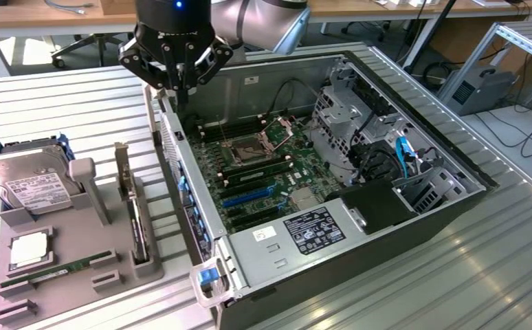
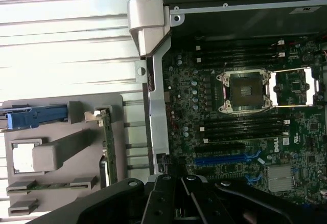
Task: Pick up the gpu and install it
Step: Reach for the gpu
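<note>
Hovering above case (image 1: pixel 257 81), jaws closed

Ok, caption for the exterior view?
Shut gripper hovers over the open case's edge; gpu upright in the grey tray.

The arm (image 1: pixel 257 20) is cut off by the exterior view's edge at twelve o'clock, base out of sight. Down at eight o'clock the grey tray (image 1: pixel 73 240) is clipped by the edge, and the gpu (image 1: pixel 139 223) stands edge-on there, faces hidden; hard drive (image 1: pixel 27 182) label print too small to read.
</note>
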`<state>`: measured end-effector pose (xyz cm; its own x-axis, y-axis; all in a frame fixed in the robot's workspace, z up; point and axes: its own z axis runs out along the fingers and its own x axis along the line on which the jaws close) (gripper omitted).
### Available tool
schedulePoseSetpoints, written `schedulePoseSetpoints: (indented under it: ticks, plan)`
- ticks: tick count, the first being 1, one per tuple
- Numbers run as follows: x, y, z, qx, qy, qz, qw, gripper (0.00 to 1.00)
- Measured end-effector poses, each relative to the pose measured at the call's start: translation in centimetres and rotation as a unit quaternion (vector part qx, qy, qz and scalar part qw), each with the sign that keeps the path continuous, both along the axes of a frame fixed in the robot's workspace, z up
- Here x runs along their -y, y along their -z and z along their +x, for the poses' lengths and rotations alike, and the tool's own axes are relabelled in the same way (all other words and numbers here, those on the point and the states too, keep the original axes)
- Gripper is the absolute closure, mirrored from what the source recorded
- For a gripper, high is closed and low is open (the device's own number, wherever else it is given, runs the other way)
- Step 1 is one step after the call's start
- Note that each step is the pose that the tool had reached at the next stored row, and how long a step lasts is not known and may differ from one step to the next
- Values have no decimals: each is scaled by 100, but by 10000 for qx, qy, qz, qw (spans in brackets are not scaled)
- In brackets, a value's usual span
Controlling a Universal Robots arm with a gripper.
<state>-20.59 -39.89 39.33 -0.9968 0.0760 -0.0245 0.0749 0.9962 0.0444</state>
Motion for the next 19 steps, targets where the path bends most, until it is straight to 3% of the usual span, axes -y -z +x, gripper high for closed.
schedulePoseSetpoints:
  ticks: [19]
  plan:
    - [0, 0, -109, 0, 0, 0, 10000, 89]
